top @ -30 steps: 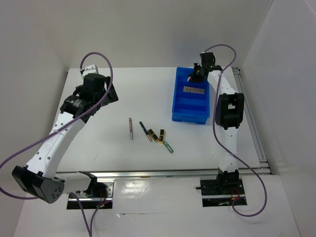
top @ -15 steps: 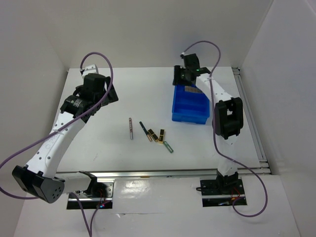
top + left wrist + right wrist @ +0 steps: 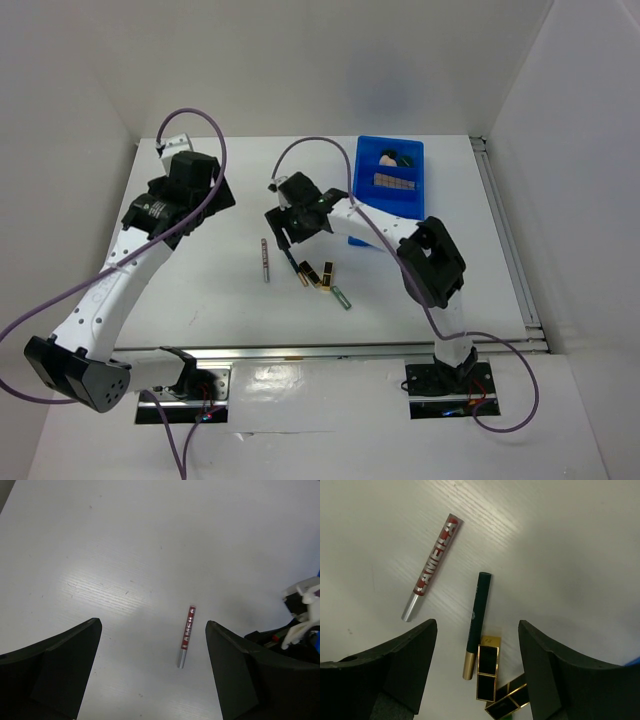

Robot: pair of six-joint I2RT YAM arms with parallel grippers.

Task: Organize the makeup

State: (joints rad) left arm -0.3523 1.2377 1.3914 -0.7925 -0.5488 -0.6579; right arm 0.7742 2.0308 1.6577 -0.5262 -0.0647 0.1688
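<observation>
Red-silver pencil (image 3: pixel 431 566), dark green pencil (image 3: pixel 478 615), black-gold lipsticks (image 3: pixel 487 672)

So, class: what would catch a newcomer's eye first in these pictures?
The blue bin at the far right of the table, with a tan palette inside. Then the right gripper, hanging open over loose pieces mid-table: a red pencil, a dark pencil and black-gold lipsticks.

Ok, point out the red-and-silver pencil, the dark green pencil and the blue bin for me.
red-and-silver pencil (image 3: pixel 431 565): right wrist view, middle of its red lettered barrel.
dark green pencil (image 3: pixel 479 611): right wrist view, middle of its green barrel.
blue bin (image 3: pixel 390 140): top external view, on its far rim.
</observation>
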